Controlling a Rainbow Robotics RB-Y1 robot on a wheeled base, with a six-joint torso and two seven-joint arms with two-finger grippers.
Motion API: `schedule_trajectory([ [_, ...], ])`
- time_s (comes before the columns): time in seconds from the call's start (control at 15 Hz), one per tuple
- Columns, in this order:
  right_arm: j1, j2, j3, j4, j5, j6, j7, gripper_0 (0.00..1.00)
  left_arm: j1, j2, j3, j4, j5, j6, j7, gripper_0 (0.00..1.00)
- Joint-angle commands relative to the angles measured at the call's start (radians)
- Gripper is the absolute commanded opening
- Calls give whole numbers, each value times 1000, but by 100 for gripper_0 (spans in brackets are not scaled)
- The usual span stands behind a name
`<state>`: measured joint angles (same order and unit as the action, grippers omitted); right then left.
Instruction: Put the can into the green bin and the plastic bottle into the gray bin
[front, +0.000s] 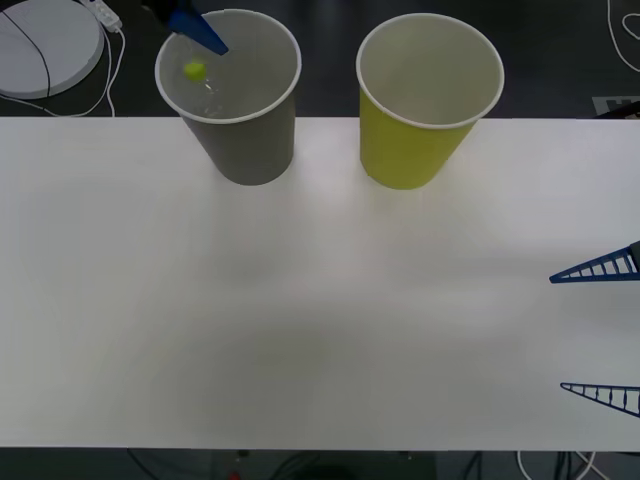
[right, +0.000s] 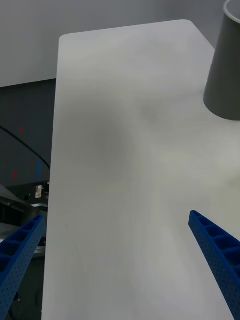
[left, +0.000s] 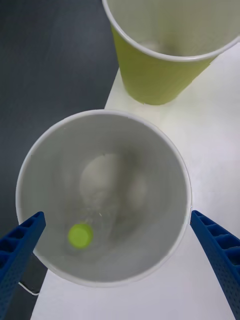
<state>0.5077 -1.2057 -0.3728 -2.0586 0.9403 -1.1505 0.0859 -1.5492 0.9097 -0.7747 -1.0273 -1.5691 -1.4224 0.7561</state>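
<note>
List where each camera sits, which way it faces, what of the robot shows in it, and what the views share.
Front view: above the arms, looking forward and down at the table; the right gripper enters at the right edge, a left finger tip over the gray bin.
Left wrist view: straight down into the gray bin, the plastic bottle inside, the open left gripper astride.
Right wrist view: along the table, fingers spread.
Shared: the gray bin in all three views; the green bin in front and left wrist views.

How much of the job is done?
The bottle lies inside the gray bin, so that half looks done. The left hand hangs open above it; the right hand waits open, empty. The can remains, and I see none; the green bin looks empty.
</note>
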Motion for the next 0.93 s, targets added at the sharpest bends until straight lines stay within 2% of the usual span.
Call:
schedule_trajectory([
  [0.07, 0, 0, 0, 0, 0, 0, 0, 100, 66, 90, 0, -94, 52, 28, -4, 100],
  [0.2, 0, 0, 0, 0, 0, 0, 0, 100, 109, 150, 0, -152, 92, 53, -6, 100],
  [0.4, 0, 0, 0, 0, 0, 0, 0, 100, 187, 244, 0, -212, 218, 100, -20, 100],
  [0.6, 0, 0, 0, 0, 0, 0, 0, 100, 253, 325, 2, -232, 327, 108, -104, 100],
  [0.93, 0, 0, 0, 0, 0, 0, 0, 100, 359, 417, 2, -235, 492, 108, -277, 100],
])
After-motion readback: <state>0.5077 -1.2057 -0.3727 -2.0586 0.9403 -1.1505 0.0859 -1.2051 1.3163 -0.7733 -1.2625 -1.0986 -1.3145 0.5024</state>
